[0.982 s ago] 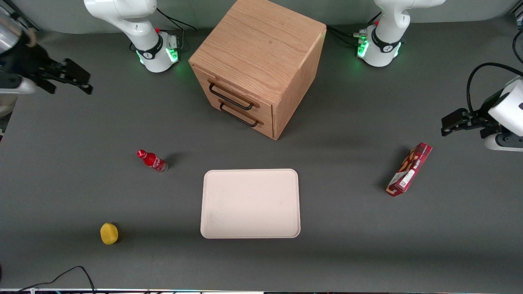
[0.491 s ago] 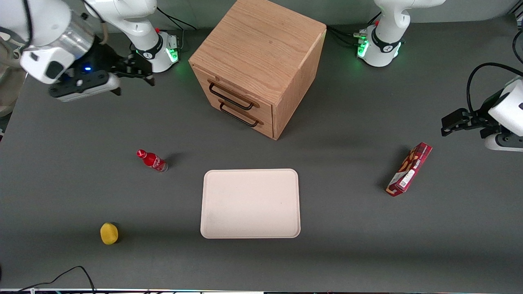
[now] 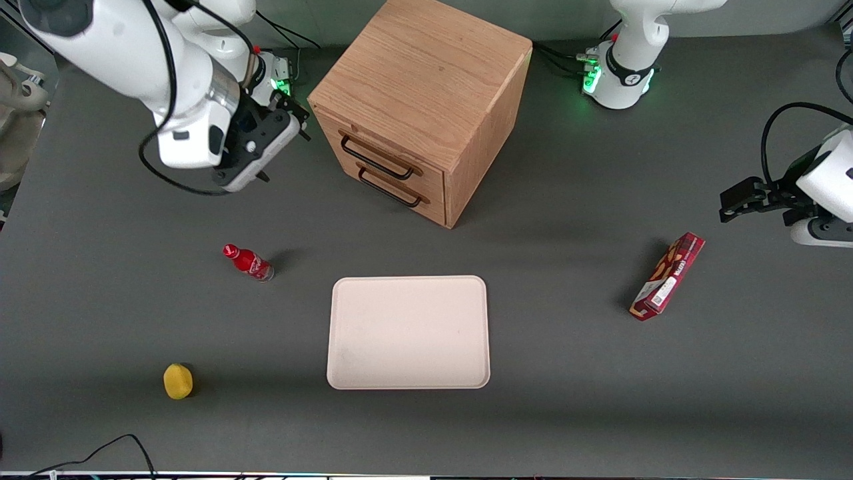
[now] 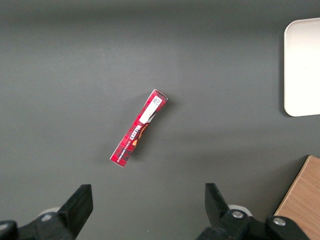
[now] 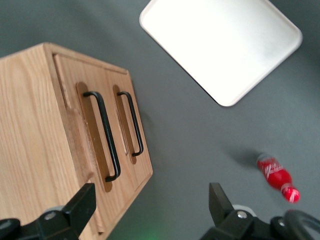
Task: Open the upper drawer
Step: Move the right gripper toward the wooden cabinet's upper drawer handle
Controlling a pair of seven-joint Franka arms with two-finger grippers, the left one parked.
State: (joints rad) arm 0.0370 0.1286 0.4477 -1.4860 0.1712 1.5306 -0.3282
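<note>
The tool (image 3: 283, 127) has swung in near the upper drawer (image 3: 380, 155), fingers spread, touching nothing.

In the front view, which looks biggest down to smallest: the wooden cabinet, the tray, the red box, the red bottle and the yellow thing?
1. Wooden cabinet
2. White tray
3. Red box
4. Red bottle
5. Yellow object; close to the bottle, so that order is unsure.
The end effector, open, hangs beside the cabinet.
</note>
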